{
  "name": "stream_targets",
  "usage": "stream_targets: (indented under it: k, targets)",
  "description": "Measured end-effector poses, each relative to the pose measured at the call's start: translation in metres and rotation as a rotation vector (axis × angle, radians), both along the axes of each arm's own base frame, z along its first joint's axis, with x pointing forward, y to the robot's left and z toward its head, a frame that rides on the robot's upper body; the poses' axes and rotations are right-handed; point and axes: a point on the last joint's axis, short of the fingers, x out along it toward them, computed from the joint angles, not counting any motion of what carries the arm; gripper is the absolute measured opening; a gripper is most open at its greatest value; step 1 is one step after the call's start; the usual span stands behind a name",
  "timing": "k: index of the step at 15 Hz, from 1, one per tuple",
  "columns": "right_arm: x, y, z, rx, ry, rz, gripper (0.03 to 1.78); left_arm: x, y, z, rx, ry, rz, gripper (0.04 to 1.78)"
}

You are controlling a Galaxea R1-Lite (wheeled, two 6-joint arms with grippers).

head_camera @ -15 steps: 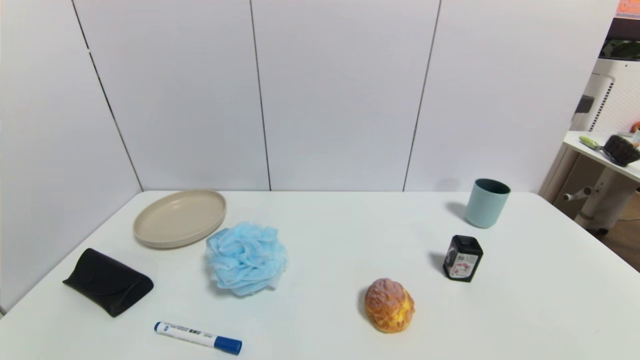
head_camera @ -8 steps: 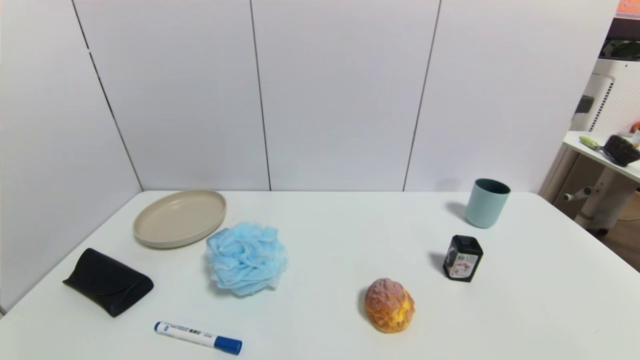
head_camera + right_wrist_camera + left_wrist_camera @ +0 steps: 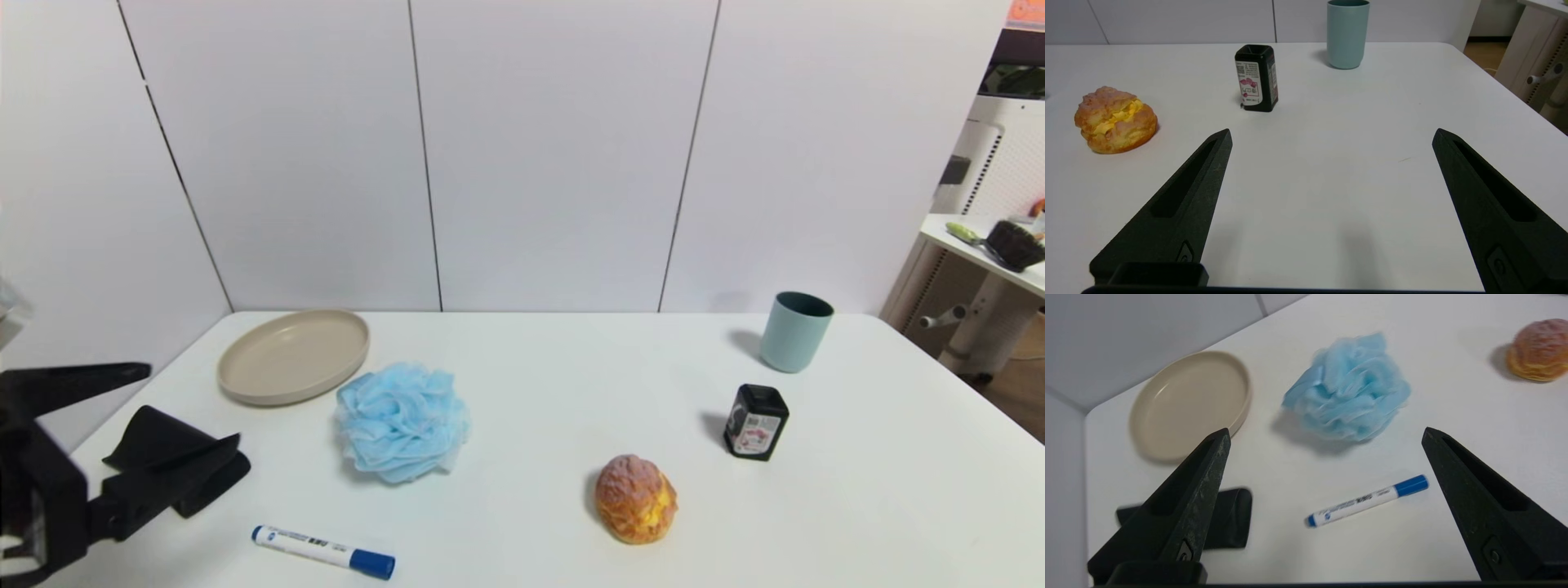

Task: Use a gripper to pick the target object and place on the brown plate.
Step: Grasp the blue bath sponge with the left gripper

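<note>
The light-blue pouf (image 3: 402,420) sits on the white table just right of and nearer than the beige plate (image 3: 292,356), which lies at the far left. My left gripper (image 3: 194,406) is at the left edge, above the table, open and empty, well left of the pouf. In the left wrist view the gripper (image 3: 1325,433) has its jaws wide apart, with the pouf (image 3: 1347,388) and plate (image 3: 1190,404) beyond them. My right gripper (image 3: 1331,132) is open and empty over bare table; it does not show in the head view.
A black case (image 3: 163,437) lies under my left gripper. A blue-capped marker (image 3: 322,552) lies near the front edge. A cream-puff bun (image 3: 635,499), a black box (image 3: 755,422) and a teal cup (image 3: 794,331) stand on the right half.
My left gripper has come into the head view from the lower left, jaws open, over the black case. Nothing on the table has moved.
</note>
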Motion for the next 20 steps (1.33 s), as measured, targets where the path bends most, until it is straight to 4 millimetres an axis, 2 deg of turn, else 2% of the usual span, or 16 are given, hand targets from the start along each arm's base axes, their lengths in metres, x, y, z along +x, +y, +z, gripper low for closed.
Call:
stream_targets:
  k: [3,5,9,12,16,20]
  targets:
    - [0.000,0.000,0.000,0.000,0.000,0.000,1.69,0.052,-0.024,0.028,0.095,0.101,-0.196,1.69]
    - [0.000,0.000,0.000,0.000,0.000,0.000,1.69,0.080,-0.038,0.031,0.172,0.216,-0.275,1.69]
    - [0.000,0.000,0.000,0.000,0.000,0.000,1.69,0.118,-0.063,0.006,0.288,0.462,-0.325,1.69]
    - [0.000,0.000,0.000,0.000,0.000,0.000,1.69,0.146,-0.079,-0.011,0.376,0.498,-0.270,1.69]
    - [0.000,0.000,0.000,0.000,0.000,0.000,1.69,0.175,-0.094,-0.022,0.389,0.507,-0.270,1.69]
    - [0.000,0.000,0.000,0.000,0.000,0.000,1.69,0.190,-0.102,-0.035,0.397,0.537,-0.276,1.69]
